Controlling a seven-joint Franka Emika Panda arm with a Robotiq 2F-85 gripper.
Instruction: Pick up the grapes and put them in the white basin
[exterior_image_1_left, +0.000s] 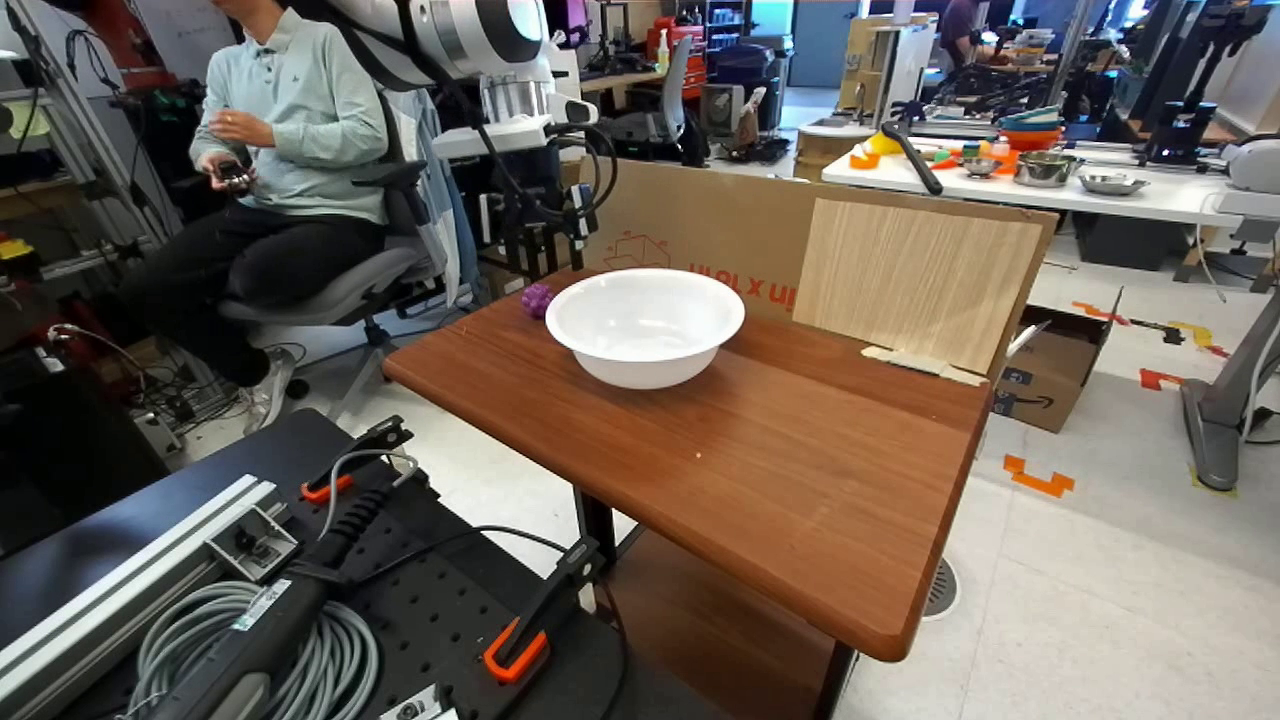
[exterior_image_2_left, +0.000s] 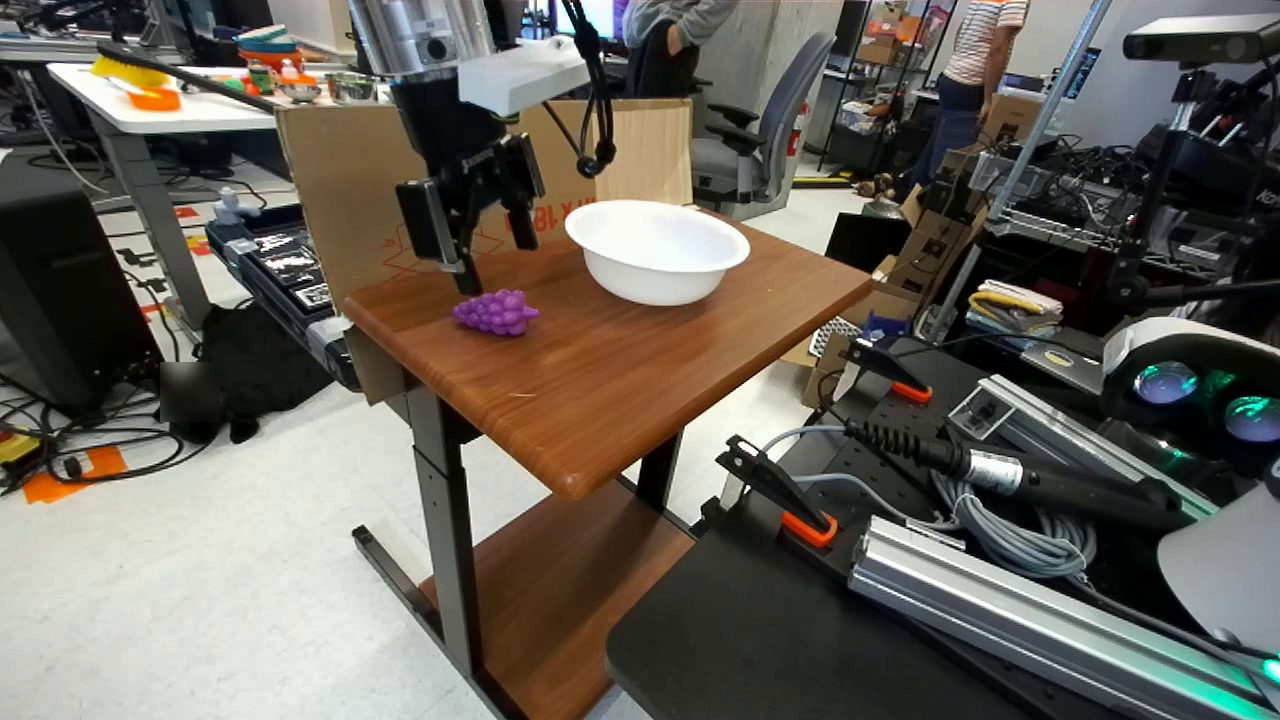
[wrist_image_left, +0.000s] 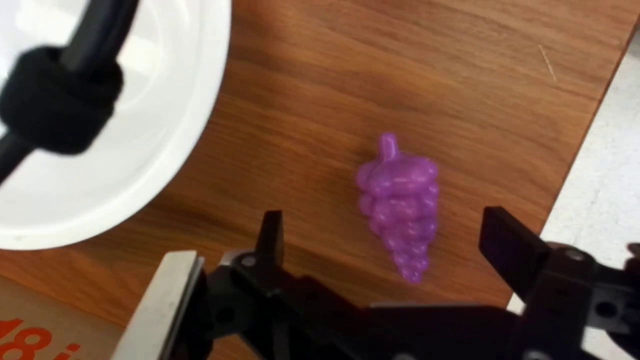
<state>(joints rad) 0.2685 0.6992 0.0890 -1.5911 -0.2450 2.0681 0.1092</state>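
Holds the gripper (exterior_image_2_left: 496, 262) over the brown table (exterior_image_1_left: 780, 460), pointing down, near the grapes (exterior_image_2_left: 497, 313). Has the fingers (wrist_image_left: 271, 235) spread wide, with the grapes in the gap between them as seen in the wrist view; hard to judge the exact height above. On that table, outside the white basin (exterior_image_1_left: 645, 330), near its rim but apart from it: the grapes, stem toward the top of the wrist view, narrow end toward the bottom. Upright on the same surface, the white basin. Along the far edge in an exterior view, a cardboard sheet (exterior_image_1_left: 720, 215) with red print, and against it a pale wood-grain panel (exterior_image_1_left: 915, 280). Off to one side, a seated person (exterior_image_1_left: 300, 165) with a small dark device (exterior_image_1_left: 232, 177).
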